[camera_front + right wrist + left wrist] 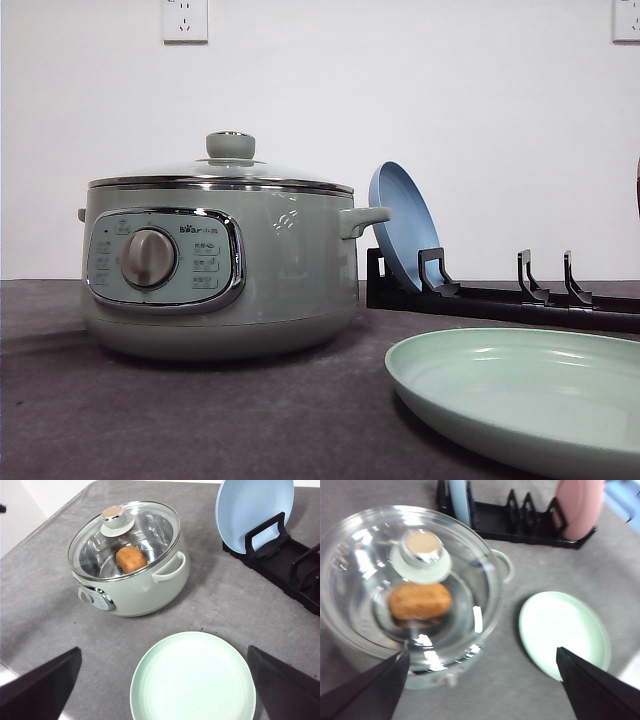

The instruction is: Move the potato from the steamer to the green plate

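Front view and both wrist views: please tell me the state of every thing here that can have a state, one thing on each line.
steamer: closed, glass lid on.
potato: inside the steamer, under the lid.
green plate: flat on the table, nothing on it.
blue plate: standing on edge in the black rack.
pink plate: standing in the rack.
left gripper: open, holding nothing.
right gripper: open, holding nothing.

left fingers (365,690): black, wedge-shaped, matte | right fingers (40,687): black, wedge-shaped, matte
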### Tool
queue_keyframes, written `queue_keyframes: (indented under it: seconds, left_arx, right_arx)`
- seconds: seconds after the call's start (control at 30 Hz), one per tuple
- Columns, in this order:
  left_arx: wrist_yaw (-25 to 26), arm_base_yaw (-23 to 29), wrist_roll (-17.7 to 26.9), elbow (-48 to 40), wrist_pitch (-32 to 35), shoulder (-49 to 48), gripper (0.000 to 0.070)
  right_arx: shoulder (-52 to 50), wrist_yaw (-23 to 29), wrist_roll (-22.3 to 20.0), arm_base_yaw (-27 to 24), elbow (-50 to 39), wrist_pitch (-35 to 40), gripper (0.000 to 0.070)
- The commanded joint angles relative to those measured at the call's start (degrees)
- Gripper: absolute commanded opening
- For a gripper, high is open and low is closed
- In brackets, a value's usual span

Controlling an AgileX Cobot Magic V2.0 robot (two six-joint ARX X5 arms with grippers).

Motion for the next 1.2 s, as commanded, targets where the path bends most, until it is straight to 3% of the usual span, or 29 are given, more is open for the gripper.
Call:
queue_keyframes:
  seconds: [0.0,0.37,0.7,0.87,1.17]
  left_arx:
    - [-2.07,-0.92,2.17,3.40,-0.83,2.92,0.0584]
    - [-13.46,-5.44,2.52,22.11,-10.79,23.41,0.0591]
    - [-14.09,-5.52,3.49,32.52,-9.70,38.87,0.0591]
    - [-14.14,-5.54,4.60,32.96,-5.01,43.04,0.0591]
    - [-14.14,-6.30,4.62,32.96,-4.77,46.84,0.0591]
  right_arx:
    - [0.17,-0.18,0.87,0.04,0.52,0.34,0.0700]
    - [0.17,0.55,0.77,0.04,0.52,0.32,0.0700]
    - [0.17,0.68,0.59,0.04,0.52,0.34,0.0700]
    - [0.17,0.70,0.57,0.04,0.52,0.34,0.0700]
    - [0.17,0.70,0.59,0.04,0.52,0.32,0.0700]
